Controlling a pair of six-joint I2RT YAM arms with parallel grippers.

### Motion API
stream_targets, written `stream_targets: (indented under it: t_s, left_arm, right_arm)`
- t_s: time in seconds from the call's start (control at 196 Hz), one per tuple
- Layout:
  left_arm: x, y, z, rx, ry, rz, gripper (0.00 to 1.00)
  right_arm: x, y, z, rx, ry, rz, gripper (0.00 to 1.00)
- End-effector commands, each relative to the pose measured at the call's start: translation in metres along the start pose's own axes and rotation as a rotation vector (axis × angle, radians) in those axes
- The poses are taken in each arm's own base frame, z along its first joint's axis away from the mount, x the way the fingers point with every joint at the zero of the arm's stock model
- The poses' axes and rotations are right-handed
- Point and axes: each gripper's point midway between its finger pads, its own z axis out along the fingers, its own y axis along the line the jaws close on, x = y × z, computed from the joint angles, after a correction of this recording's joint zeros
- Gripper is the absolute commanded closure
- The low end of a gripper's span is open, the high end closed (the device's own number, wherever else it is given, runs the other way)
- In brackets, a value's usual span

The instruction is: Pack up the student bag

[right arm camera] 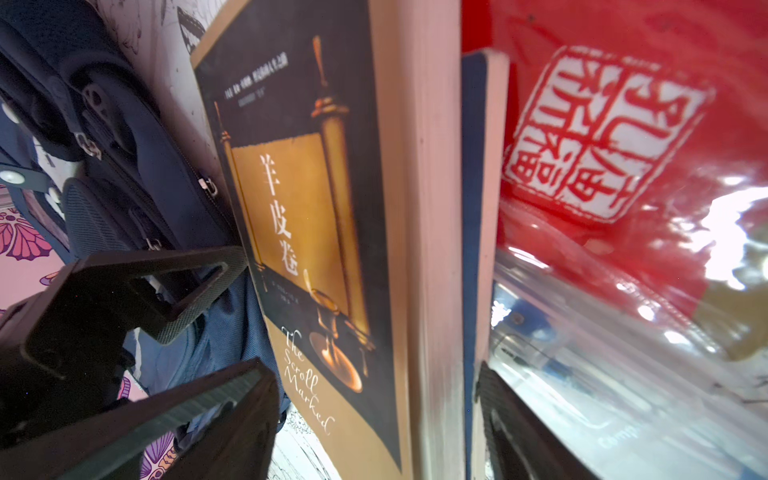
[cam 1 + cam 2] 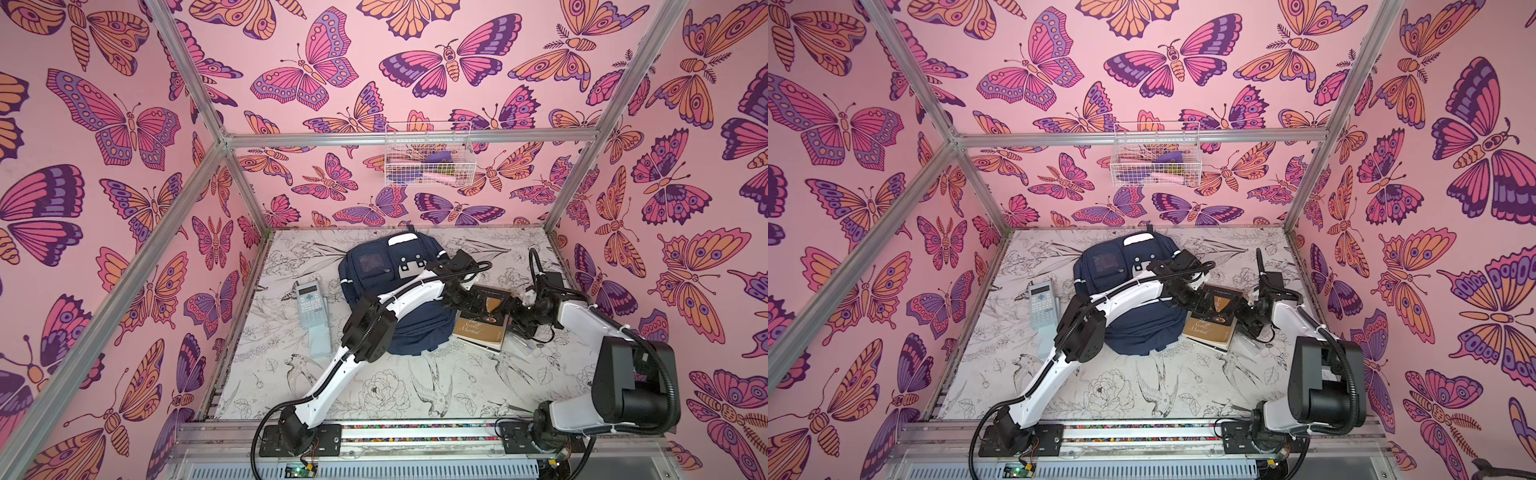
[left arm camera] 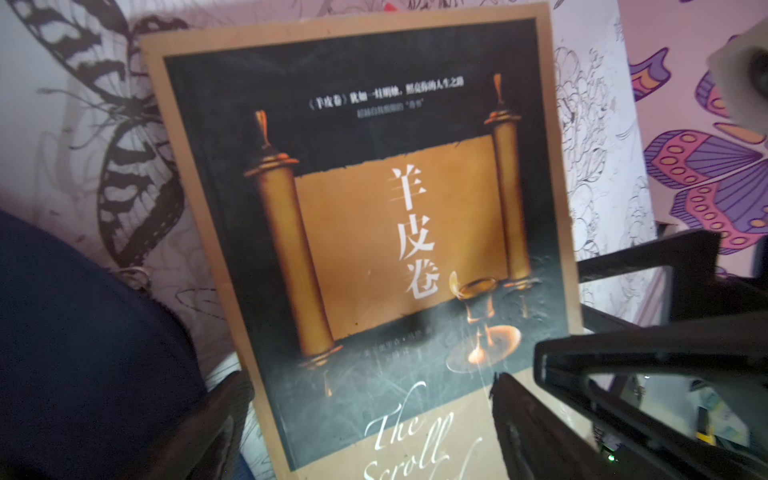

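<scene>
Pink butterfly-print walls all round, floral-sketch surface (image 2: 266, 374) below. Student bag (image 2: 415, 336) lies flat mid-surface toward the back wall, with its top loop pointing at that wall. The left arm reaches across the bag. Left gripper (image 3: 368, 380) hangs over the cover of the book (image 2: 482, 328), jaws wide apart and nothing in them. Book lies just right of the bag, on a thin blue notebook (image 1: 473, 208). Right gripper (image 1: 374, 370) sits at the book's page edge, one jaw either side, spread. It seems not clamped yet, but contact is hard to make out. Clear plastic pouch (image 1: 623, 353) is beside the book. Calculator (image 2: 311, 305) lies left of the bag, apart from it. Wire basket (image 2: 395, 174) hangs on the back wall.
</scene>
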Motion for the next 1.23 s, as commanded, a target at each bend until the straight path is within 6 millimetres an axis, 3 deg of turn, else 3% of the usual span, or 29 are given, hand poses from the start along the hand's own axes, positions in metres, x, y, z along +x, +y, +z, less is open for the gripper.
stream_targets:
  t_s: [0.0, 0.194, 0.296, 0.439, 0.694, 0.827, 0.985, 1.103, 1.22]
  left_arm:
    - [0.032, 0.025, 0.029, -0.082, 0.108, 0.000, 0.07]
    - [0.043, 0.024, 0.036, -0.154, 0.129, 0.047, 0.04]
    - [0.044, 0.017, 0.039, -0.108, 0.141, 0.032, 0.10]
    - [0.042, -0.012, 0.038, 0.031, 0.148, -0.033, 0.19]
    - [0.012, -0.069, 0.006, 0.255, 0.071, -0.059, 0.35]
    - [0.020, -0.064, 0.016, 0.281, 0.105, -0.092, 0.39]
    - [0.034, -0.048, 0.028, 0.266, 0.149, -0.134, 0.42]
    - [0.034, -0.042, 0.027, 0.247, 0.144, -0.133, 0.42]
    - [0.032, -0.036, 0.026, 0.239, 0.137, -0.138, 0.43]
  right_arm:
    - [-0.003, 0.012, 0.000, -0.039, 0.007, -0.017, 0.24]
    - [-0.001, 0.008, 0.002, -0.033, 0.006, -0.010, 0.23]
    - [-0.001, 0.008, 0.003, -0.041, 0.007, -0.006, 0.23]
    - [-0.001, 0.009, 0.005, -0.048, 0.009, -0.010, 0.24]
    - [-0.001, 0.010, 0.006, -0.059, 0.008, -0.008, 0.26]
    - [-0.001, 0.012, 0.004, -0.069, 0.003, -0.012, 0.27]
    - [-0.003, 0.010, 0.000, -0.090, -0.009, -0.002, 0.43]
    - [-0.003, 0.008, -0.006, -0.062, -0.009, -0.014, 0.49]
    - [-0.004, 0.009, -0.014, -0.044, -0.020, -0.035, 0.63]
